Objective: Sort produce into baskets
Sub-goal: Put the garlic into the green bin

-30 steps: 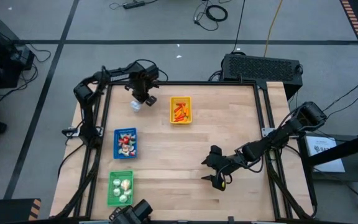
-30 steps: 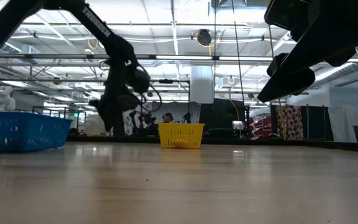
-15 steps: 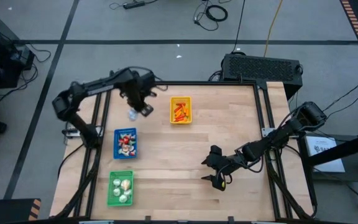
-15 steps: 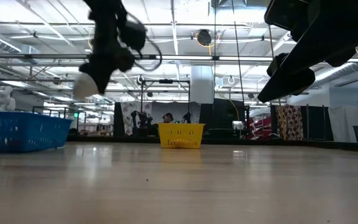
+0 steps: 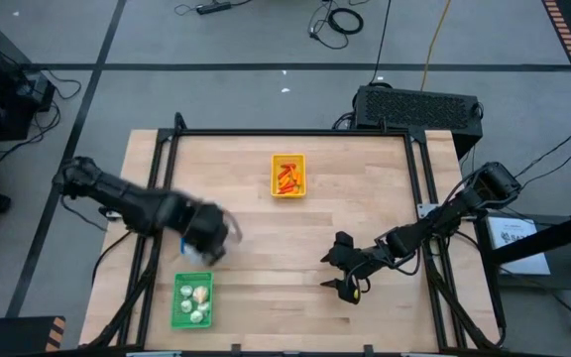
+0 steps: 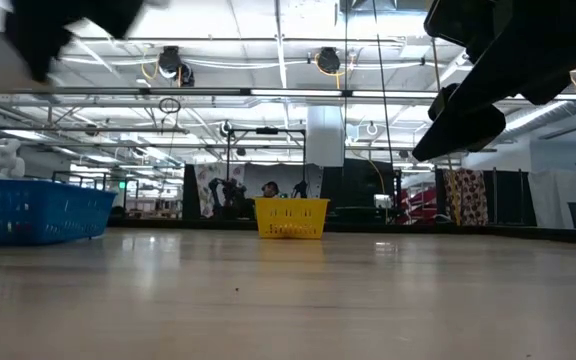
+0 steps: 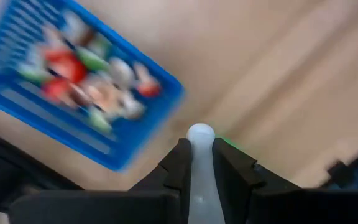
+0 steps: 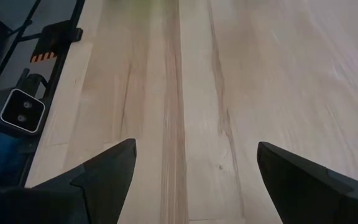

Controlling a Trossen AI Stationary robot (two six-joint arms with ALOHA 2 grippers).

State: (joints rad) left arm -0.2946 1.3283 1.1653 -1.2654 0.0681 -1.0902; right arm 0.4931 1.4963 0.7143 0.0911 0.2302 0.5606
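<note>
Three trays sat on the table (image 5: 365,169): the yellow tray (image 5: 287,176) at the far middle with orange-red pieces, the blue tray (image 6: 30,210) at the left, and the green tray (image 5: 192,300) at the near left with whitish bulbs. We saw the left gripper (image 7: 201,163) over the blue tray, its fingers closed on a whitish bulb (image 7: 200,134). The blue tray held red, green and white pieces. The right gripper (image 5: 344,266) hung at the near middle, jaws spread wide and empty.
</note>
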